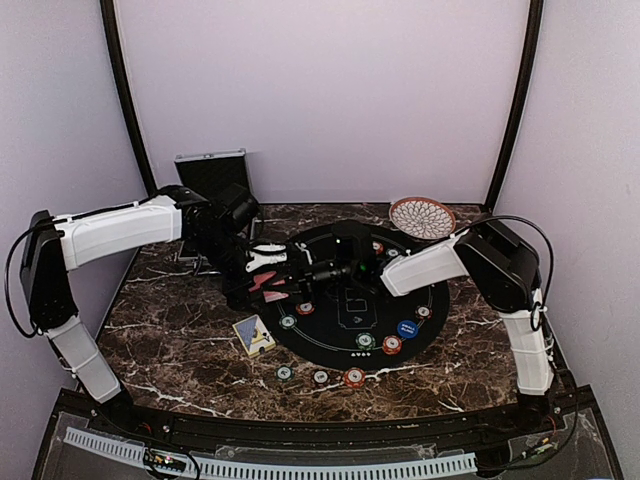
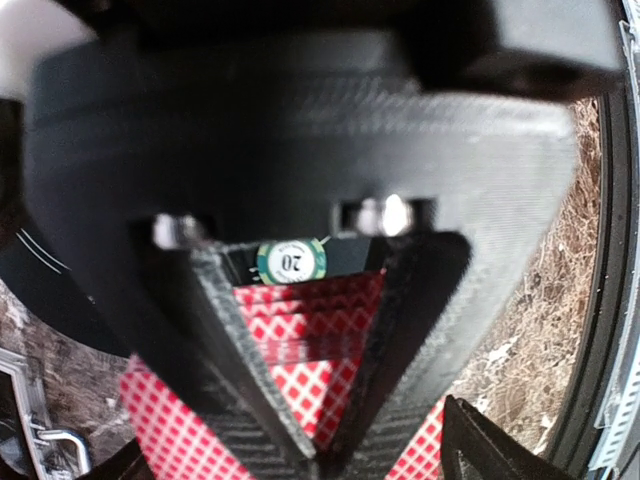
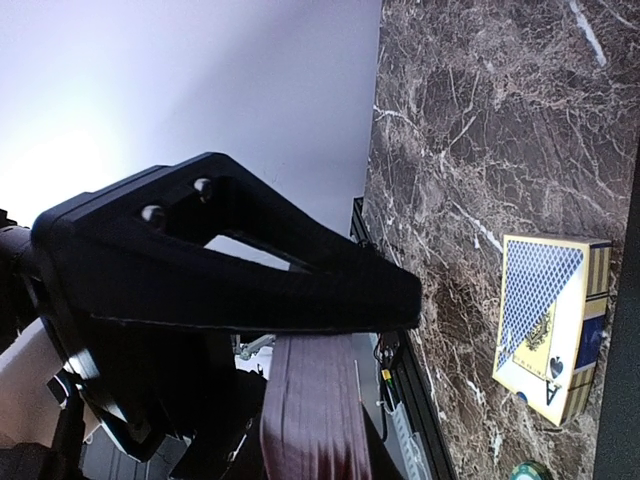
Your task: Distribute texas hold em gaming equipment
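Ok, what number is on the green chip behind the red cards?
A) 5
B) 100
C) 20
C: in the left wrist view, the green chip shows 20 on its white middle, just beyond the red-backed cards.

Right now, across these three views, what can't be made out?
1. Top view: left gripper and right gripper crowd the red-backed cards; who grips them is too small to tell.
2. Left wrist view: its fingers hide most cards; card faces unseen.
3. Right wrist view: the bottom edge cuts off the red-backed cards.
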Tool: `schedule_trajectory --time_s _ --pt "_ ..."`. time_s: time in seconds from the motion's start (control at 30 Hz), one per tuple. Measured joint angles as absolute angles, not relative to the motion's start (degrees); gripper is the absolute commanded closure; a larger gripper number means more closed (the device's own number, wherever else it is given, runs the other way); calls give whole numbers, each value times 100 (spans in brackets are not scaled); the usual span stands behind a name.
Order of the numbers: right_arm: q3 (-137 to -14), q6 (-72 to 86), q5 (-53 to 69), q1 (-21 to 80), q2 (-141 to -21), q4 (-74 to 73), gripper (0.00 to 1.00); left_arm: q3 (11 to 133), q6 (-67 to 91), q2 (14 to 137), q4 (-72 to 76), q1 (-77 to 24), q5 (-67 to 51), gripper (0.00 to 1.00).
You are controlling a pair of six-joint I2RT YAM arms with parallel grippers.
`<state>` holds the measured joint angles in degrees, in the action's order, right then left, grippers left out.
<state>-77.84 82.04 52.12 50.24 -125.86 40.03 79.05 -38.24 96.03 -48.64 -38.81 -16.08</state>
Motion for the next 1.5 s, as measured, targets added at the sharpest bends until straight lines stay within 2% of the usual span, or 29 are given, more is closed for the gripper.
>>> schedule_trajectory --time_s 0.2,0.47,0.67,0.83,0.97,1.3,1.5 --pt "-7804 8147 5249 5024 -12586 3927 90 7905 -3817 9660 -4982 -3879 -1682 17" --pt "-7815 8138 5225 5024 -12586 3903 90 7859 -3771 9657 -4801 -3874 -1544 40" --pt "-7961 7673 5111 4987 -12580 3465 78 7828 -3835 9644 -4602 -3859 -1369 52" --pt "-8117 7111 4880 4982 -12501 2672 49 7826 -3881 9644 -4598 -3861 -1306 53" --pt "-8208 6928 4737 4980 -12501 2287 39 7828 -3909 9642 -4639 -3859 -1304 53" --pt "-8270 7087 4713 4982 -12503 2309 36 7830 -3931 9642 -4751 -3876 -1304 54" --pt "-8394 7078 4709 4993 -12569 2237 39 7841 -3927 9642 -4751 -3876 -1308 54"
